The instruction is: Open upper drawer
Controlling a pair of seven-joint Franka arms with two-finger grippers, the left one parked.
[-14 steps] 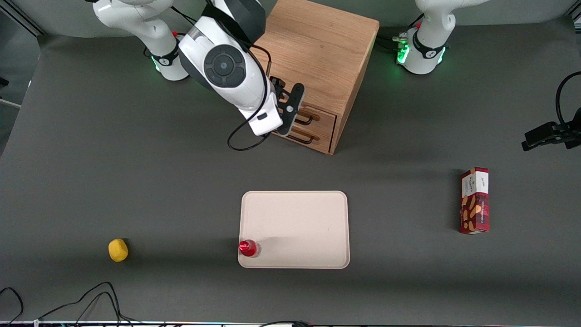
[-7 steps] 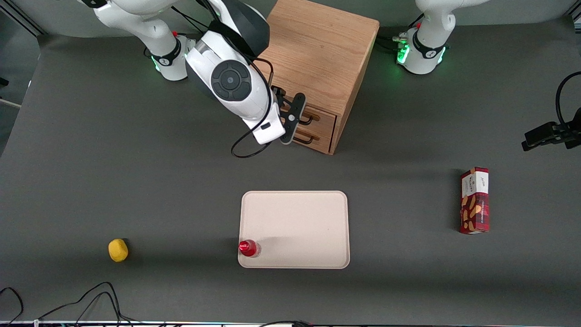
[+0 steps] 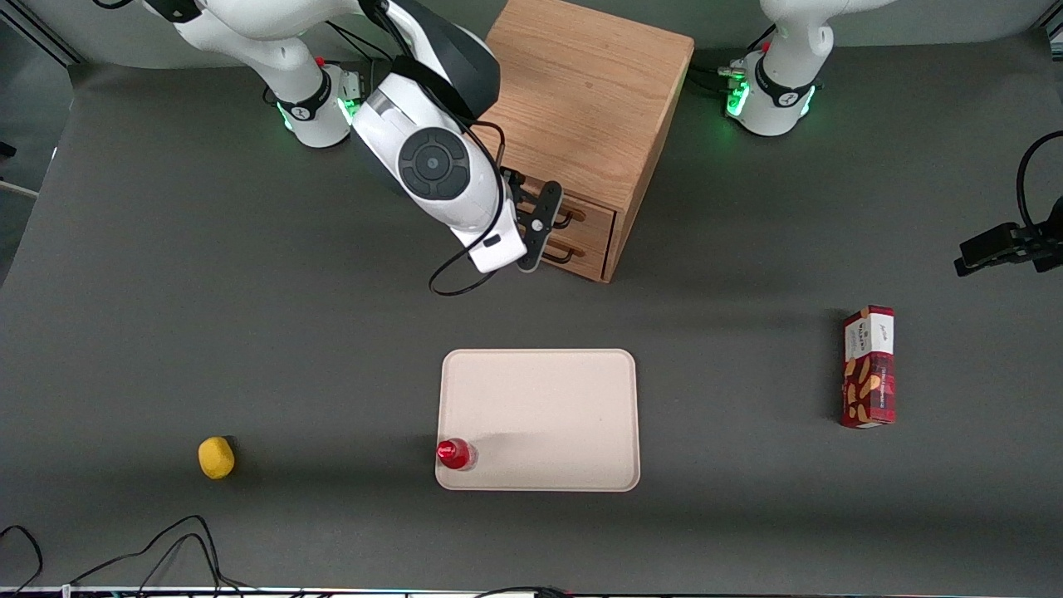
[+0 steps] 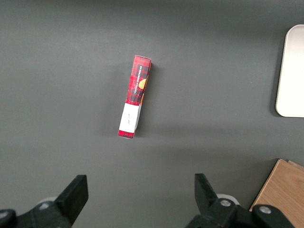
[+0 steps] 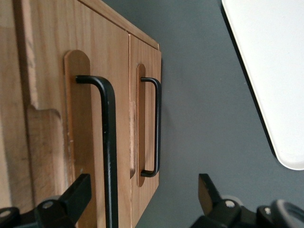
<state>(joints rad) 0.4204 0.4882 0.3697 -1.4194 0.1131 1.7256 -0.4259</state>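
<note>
The wooden cabinet (image 3: 581, 100) stands at the back of the table, and both of its drawer fronts look flush. The upper drawer (image 3: 591, 215) (image 5: 52, 95) carries a thin black bar handle (image 5: 109, 142); the matching lower drawer (image 5: 145, 52) has its own handle (image 5: 157, 128). My right gripper (image 3: 544, 228) (image 5: 142, 202) hovers just in front of the drawer fronts and is open. The upper handle's bar runs between its fingers (image 5: 76, 192), close to one of them, with nothing gripped. In the front view the arm hides part of the handles.
A beige tray (image 3: 540, 399) (image 5: 270, 71) lies nearer the front camera, with a small red-capped bottle (image 3: 454, 453) at its corner. A yellow lump (image 3: 216, 458) sits toward the working arm's end. A red snack box (image 3: 869, 366) (image 4: 135, 97) lies toward the parked arm's end.
The right arm has shifted a little lower in front of the drawer fronts. The drawers have not moved.
</note>
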